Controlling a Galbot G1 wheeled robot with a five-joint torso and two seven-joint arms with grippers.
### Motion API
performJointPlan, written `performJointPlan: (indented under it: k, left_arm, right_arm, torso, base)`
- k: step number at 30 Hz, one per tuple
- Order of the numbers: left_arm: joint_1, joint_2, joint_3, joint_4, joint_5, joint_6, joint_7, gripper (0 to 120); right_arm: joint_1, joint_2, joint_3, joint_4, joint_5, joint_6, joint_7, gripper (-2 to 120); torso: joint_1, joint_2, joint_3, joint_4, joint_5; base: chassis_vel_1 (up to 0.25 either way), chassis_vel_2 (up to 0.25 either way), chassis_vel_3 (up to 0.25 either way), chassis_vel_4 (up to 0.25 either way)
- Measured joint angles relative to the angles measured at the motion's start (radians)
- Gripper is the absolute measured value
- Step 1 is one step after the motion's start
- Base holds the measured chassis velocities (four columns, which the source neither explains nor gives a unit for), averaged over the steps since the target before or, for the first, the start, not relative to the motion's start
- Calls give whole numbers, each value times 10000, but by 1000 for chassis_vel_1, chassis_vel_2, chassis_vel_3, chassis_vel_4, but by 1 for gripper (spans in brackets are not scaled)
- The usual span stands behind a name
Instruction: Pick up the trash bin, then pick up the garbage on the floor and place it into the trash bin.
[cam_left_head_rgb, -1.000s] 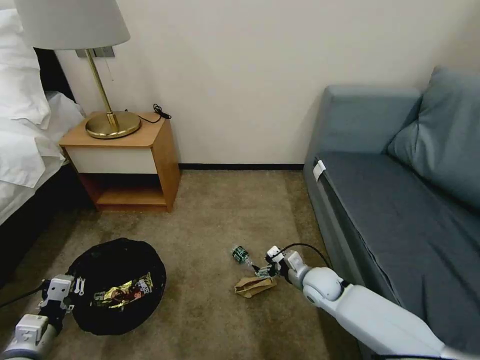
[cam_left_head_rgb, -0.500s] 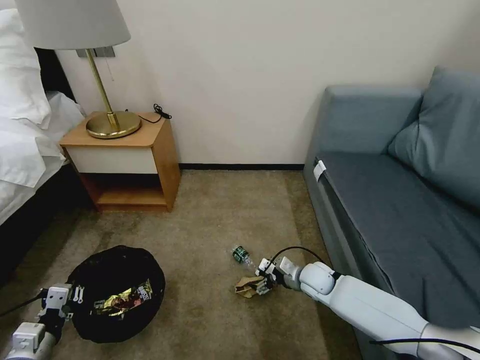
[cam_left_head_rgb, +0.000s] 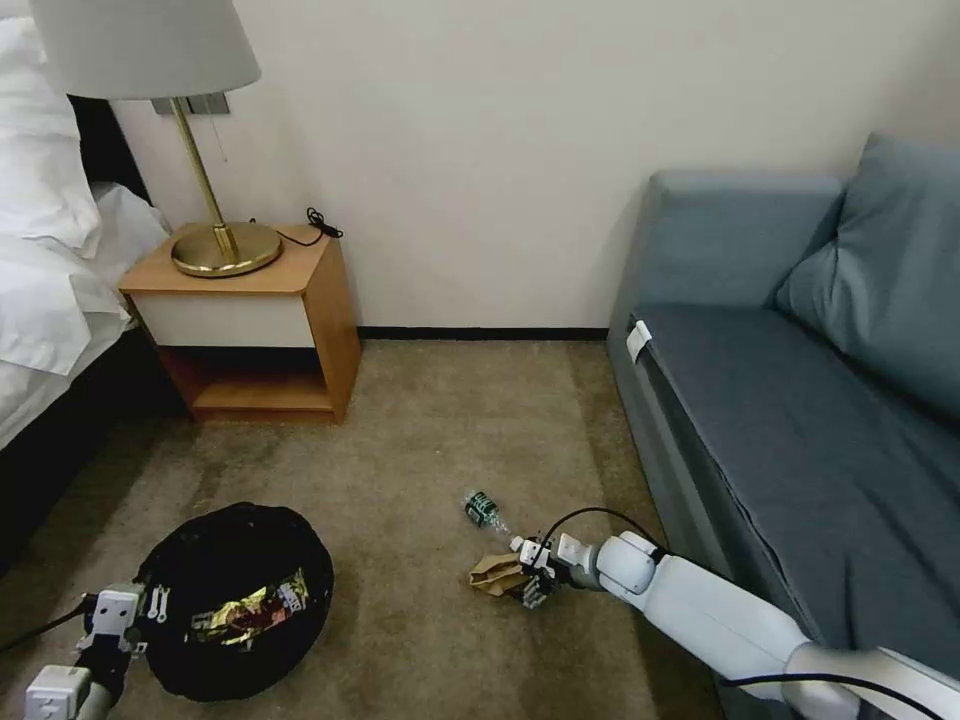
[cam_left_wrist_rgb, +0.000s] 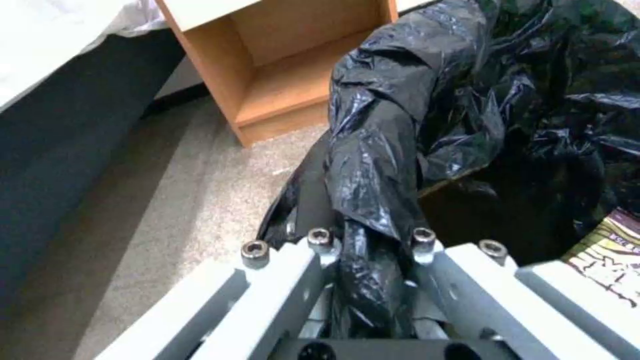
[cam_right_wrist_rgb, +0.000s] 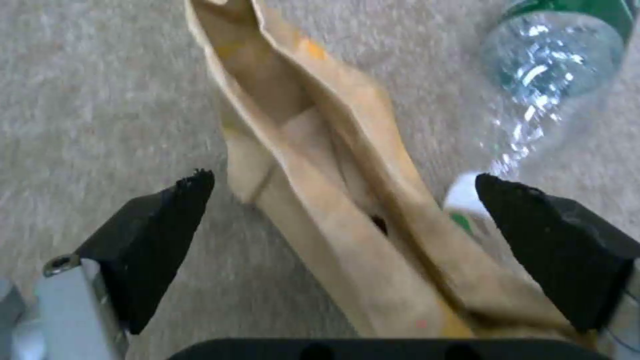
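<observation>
Meanwhile, the crumpled brown paper was being bracketed for pickup.
Left gripper (cam_left_wrist_rgb: 363, 280) was clamped on the trash bin's (cam_left_head_rgb: 235, 600) bag-covered rim; right gripper (cam_right_wrist_rgb: 347, 225) sat wide open astride the paper (cam_right_wrist_rgb: 333, 200) on the carpet, bottle (cam_right_wrist_rgb: 553, 55) just beside; closing seemed next.

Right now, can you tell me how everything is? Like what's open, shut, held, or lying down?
Left gripper: shut on the trash bin's bag-covered rim.
Trash bin: open, held, gold-brown wrapper inside.
Right gripper: open, fingers either side of the brown paper.
Brown paper: crumpled, on the carpet.
Bottle: lying on its side on the carpet.
Lamp: upright on the nightstand.
</observation>
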Motion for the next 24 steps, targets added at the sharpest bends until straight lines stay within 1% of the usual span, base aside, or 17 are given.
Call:
performJointPlan:
  k: [1,4,12,15,17,24]
  left_arm:
    - [6,-10,0,-20,20,0,-2,4]
    - [8,-23,0,-63,35,7,-7,4]
    - [-46,-16,31,-95,53,56,-14,4]
    - [-75,-12,52,-87,54,61,-15,4]
    - [-96,-10,83,-60,72,65,-15,4]
    - [-163,52,92,-4,65,87,-12,4]
  right_arm:
    - [3,169,64,-226,-52,104,0,100]
    - [3,341,174,-511,-120,219,2,100]
    - [-80,439,361,-927,-249,538,11,100]
    - [-92,551,416,-1110,-303,728,-2,100]
    - [-101,765,480,-1347,-394,891,-46,100]
    - [-149,995,555,-1582,-521,994,-153,100]
  torso:
    - [0,0,0,0,-1]
    - [0,0,0,-1,-1]
    - [0,0,0,-3,-1]
    - [1,0,0,-5,-2]
    - [1,0,0,-1,-1]
    - [1,-1,0,-1,0]
  base:
    - [0,0,0,0]
    - [0,0,0,0]
    - [0,0,0,0]
    - [0,0,0,0]
    - [0,0,0,0]
    - [0,0,0,0]
